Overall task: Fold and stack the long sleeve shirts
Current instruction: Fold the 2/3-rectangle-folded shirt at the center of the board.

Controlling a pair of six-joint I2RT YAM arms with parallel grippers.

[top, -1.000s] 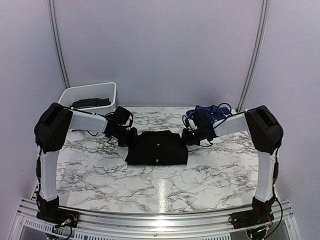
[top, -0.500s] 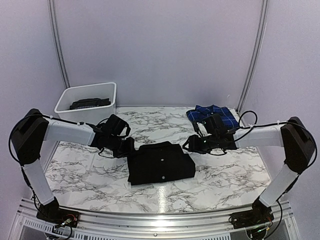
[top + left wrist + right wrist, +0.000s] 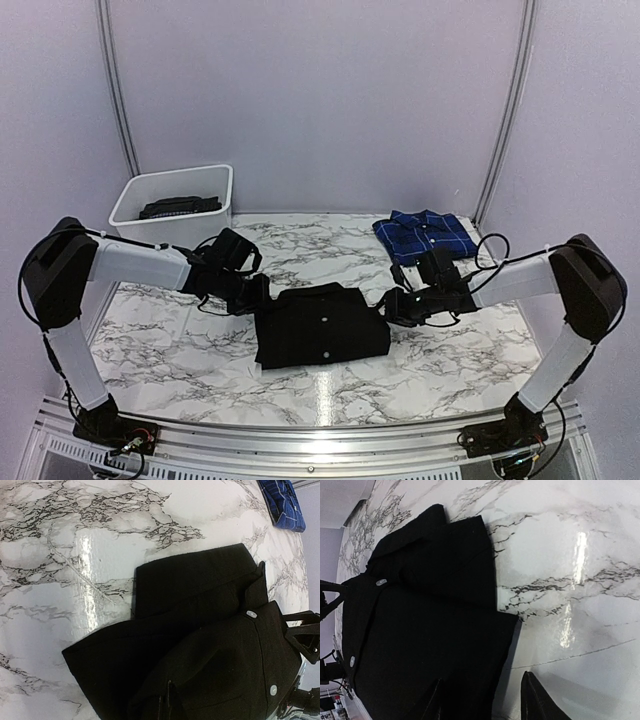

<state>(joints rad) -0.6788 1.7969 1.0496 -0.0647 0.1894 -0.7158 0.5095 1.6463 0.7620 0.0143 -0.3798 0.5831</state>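
**Fold at risk as 2 grippers flank the black shirt**

The folded black shirt (image 3: 320,325) lies mid-table, well apart from the folded blue plaid shirt (image 3: 425,235) at the far right. The right gripper (image 3: 482,679) is about half open and holds nothing, with 1 finger over the black shirt's right edge and 1 over the bare table (image 3: 200,350). The left gripper (image 3: 258,292) sits at the shirt's left edge; I cannot tell whether it grips cloth. Catching only the top layer, or lifting unevenly, would likely spill the fold before stacking.

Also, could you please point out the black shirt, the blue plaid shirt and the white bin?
black shirt (image 3: 310,330), top external view, front panel.
blue plaid shirt (image 3: 425,235), top external view, middle of the fold.
white bin (image 3: 175,186), top external view, far inner wall.
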